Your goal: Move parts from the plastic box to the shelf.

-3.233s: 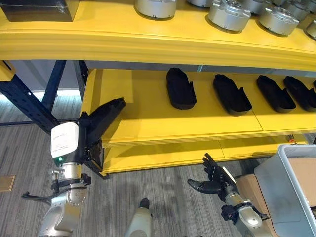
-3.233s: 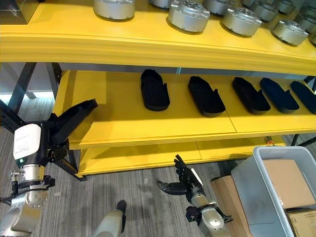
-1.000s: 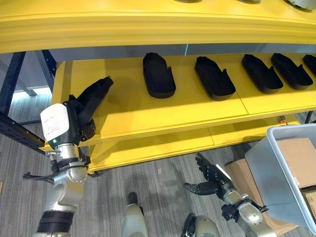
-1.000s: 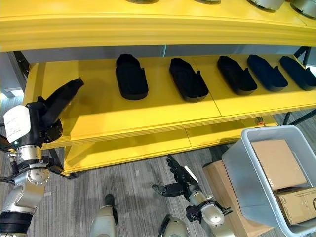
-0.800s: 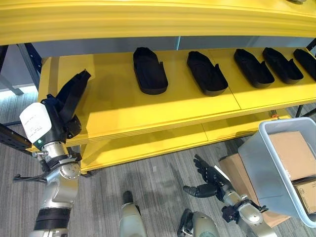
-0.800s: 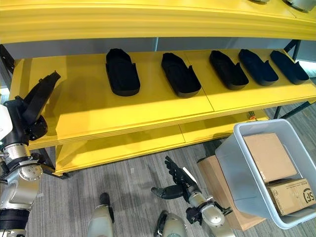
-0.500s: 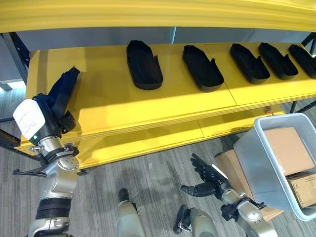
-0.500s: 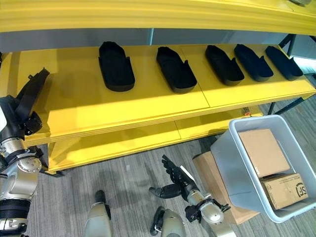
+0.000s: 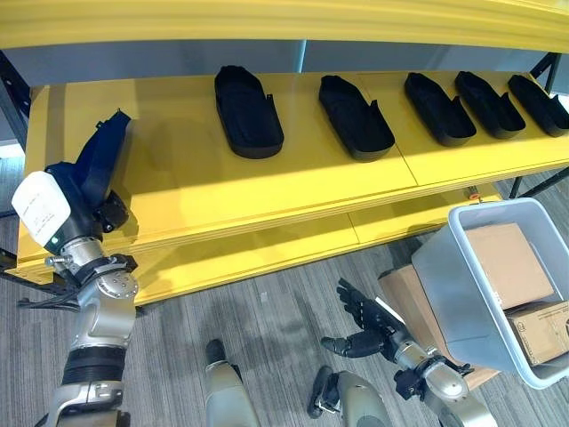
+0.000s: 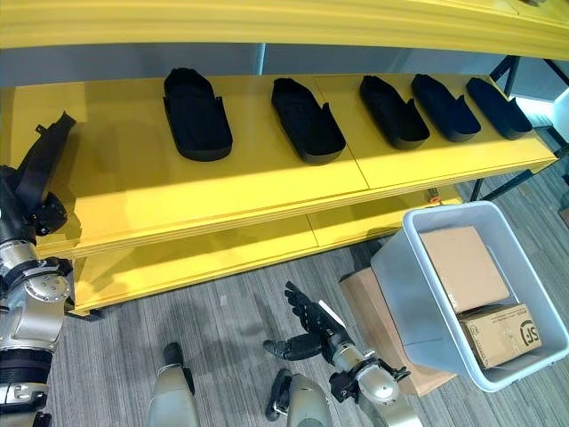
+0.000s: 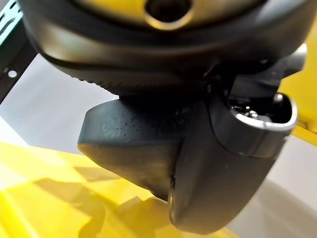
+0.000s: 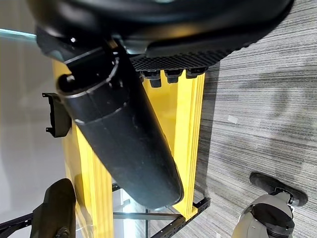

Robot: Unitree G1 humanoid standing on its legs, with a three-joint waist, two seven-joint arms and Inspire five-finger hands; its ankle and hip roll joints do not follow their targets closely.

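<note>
The left hand was closed around a black part and held it over the left end of the yellow shelf; it probably was not resting on the board, but the contact was hard to see. Five more parts lay in a row on that shelf. The right hand hung low above the floor with fingers spread, beside the grey box with cartons inside.

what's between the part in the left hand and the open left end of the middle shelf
Nothing visible. The left hand holds a black part right at the left end of the yellow shelf. That stretch of board is bare; the nearest of the black parts already placed lies well to the right, and the right hand hangs low over the floor.
</note>
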